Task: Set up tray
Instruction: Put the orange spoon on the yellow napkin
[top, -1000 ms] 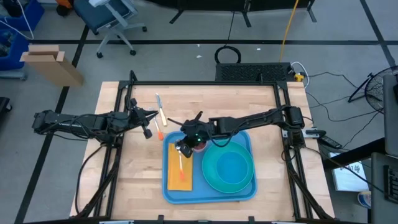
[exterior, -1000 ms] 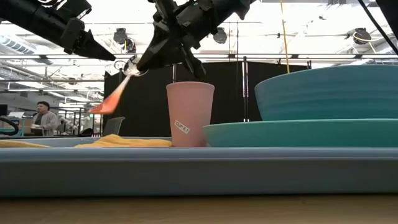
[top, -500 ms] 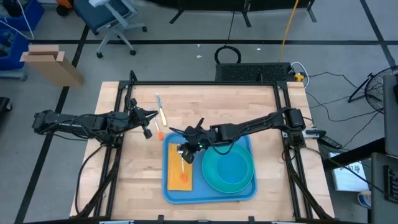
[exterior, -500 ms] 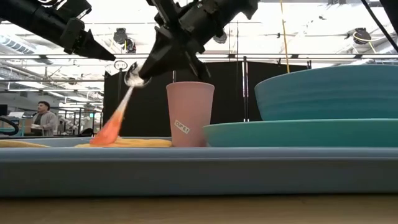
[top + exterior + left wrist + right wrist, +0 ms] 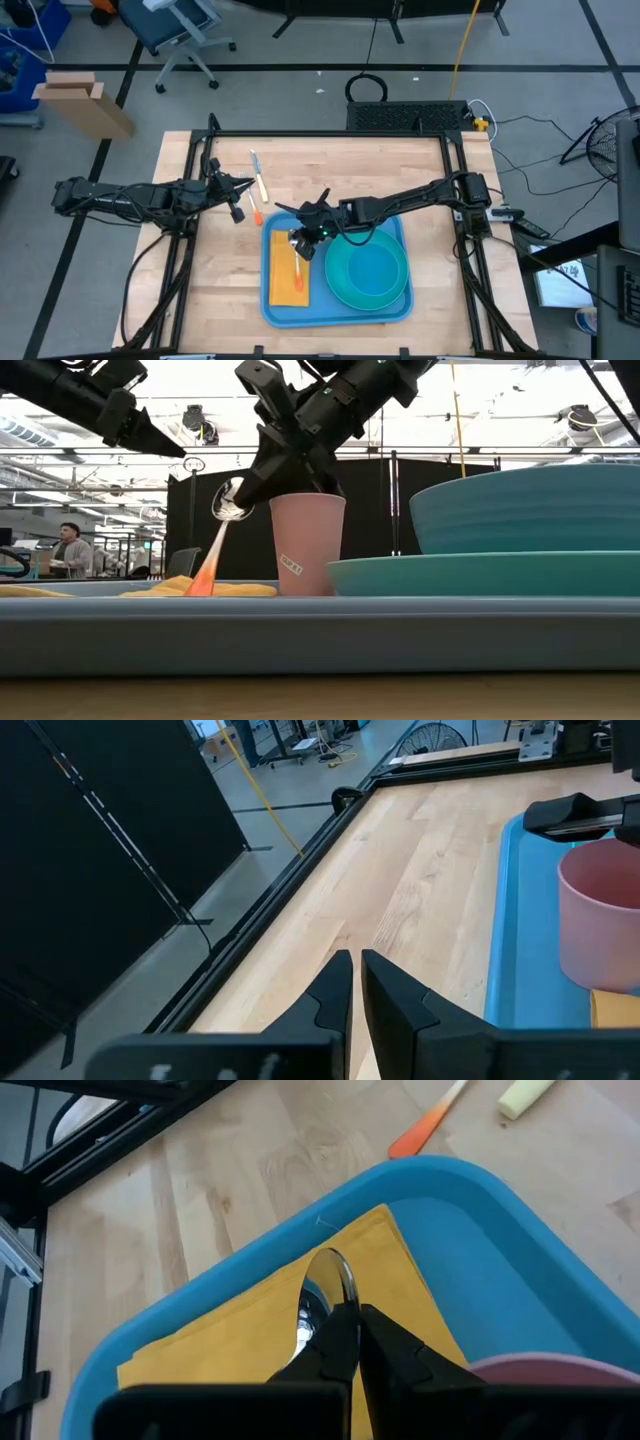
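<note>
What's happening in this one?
The right hand holds a spoon by its bowl, orange handle tilted down onto the yellow napkin in the tray. A pink cup and a teal bowl on a plate are already in the tray. The left hand waits, shut, over the table.

Tray [image 5: 392,306] center-right on table [image 5: 215,290]: napkin [image 5: 284,285] left, cup [image 5: 318,231] far-middle, plate with bowl [image 5: 368,272] right.
</note>
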Robot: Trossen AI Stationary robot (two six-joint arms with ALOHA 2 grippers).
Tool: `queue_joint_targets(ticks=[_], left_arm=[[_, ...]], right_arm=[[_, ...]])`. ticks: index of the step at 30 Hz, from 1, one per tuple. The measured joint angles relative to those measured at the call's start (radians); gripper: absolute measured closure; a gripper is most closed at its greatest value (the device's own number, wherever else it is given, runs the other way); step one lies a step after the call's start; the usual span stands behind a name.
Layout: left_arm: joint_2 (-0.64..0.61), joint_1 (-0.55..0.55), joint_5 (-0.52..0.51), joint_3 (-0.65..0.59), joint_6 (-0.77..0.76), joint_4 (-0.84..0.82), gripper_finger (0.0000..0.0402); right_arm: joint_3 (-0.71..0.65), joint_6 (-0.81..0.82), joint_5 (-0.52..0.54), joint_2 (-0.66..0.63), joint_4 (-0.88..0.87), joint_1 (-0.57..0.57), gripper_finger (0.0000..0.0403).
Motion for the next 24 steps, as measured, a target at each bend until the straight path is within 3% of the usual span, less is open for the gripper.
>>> queue_joint_targets(ticks=[24], left_arm=[[0.0,0.0,0.027,0.0,0.0,0.0,0.0371]], right_arm=[[0.026,-0.039,-0.049,0.003,0.013,0.0,0.0403]])
